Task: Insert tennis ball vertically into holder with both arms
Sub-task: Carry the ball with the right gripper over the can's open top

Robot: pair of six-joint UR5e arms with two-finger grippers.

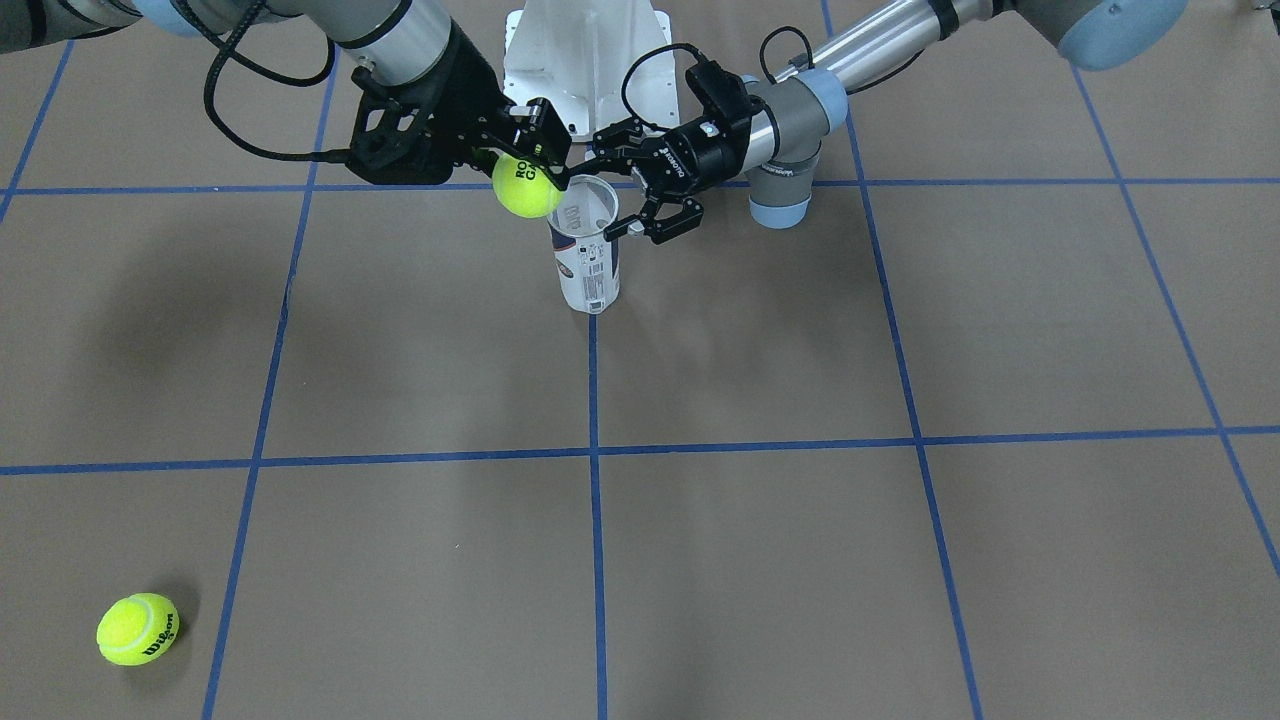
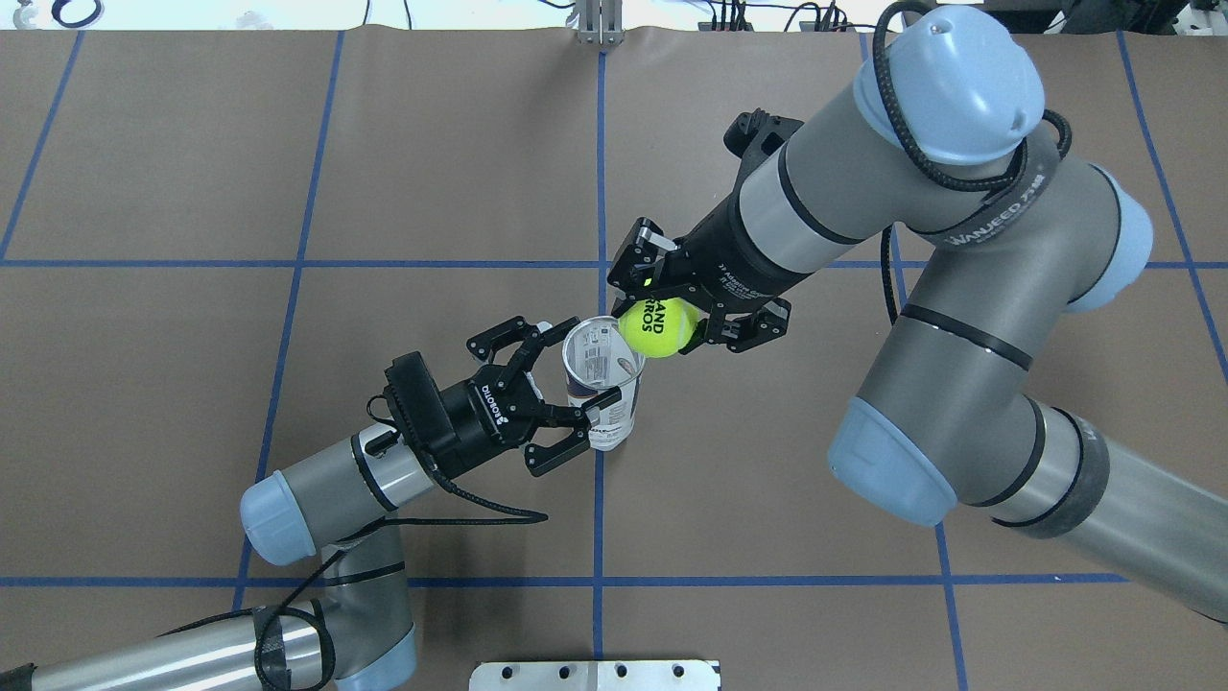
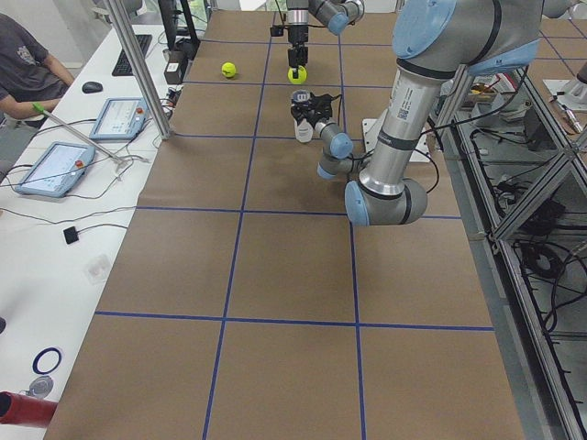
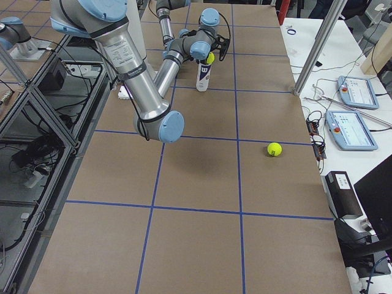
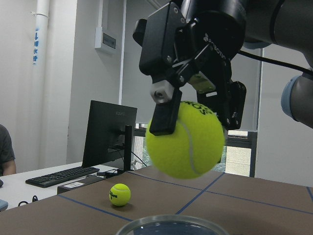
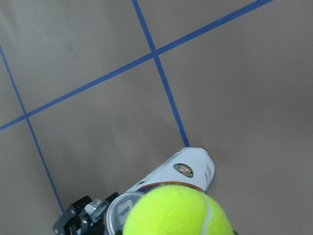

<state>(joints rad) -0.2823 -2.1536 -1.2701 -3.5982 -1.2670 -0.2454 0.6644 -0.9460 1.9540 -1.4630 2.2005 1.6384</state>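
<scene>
While the right tool [image 2: 672, 317] is clamped on the tennis ball [image 1: 525, 185], you have the ball above and just to one side of the Wilson tennis-ball can [image 1: 590, 270], in the upper centre of the front-facing view. It overlaps the rim's edge rather than sitting over the middle of the mouth. The left wrist view shows clear air between the ball's underside and the rim.

To my eye, you should slide the ball sideways until it is centred over the opening, then bring it straight down before you let go. A drop from the present offset would likely strike the rim and bounce off.

Your left tool [image 2: 561, 384] has its fingers spread to either side of the can's upper part. I cannot tell whether the pads are pressing on it. If they are not, firm that hold first, since a tall, light can may tip.

The can stands upright on the counter [image 1: 900, 330], long axis vertical, open mouth upward, base on a blue tape line. A second tennis ball [image 1: 138, 628] lies well apart, at the lower left of that view.
</scene>
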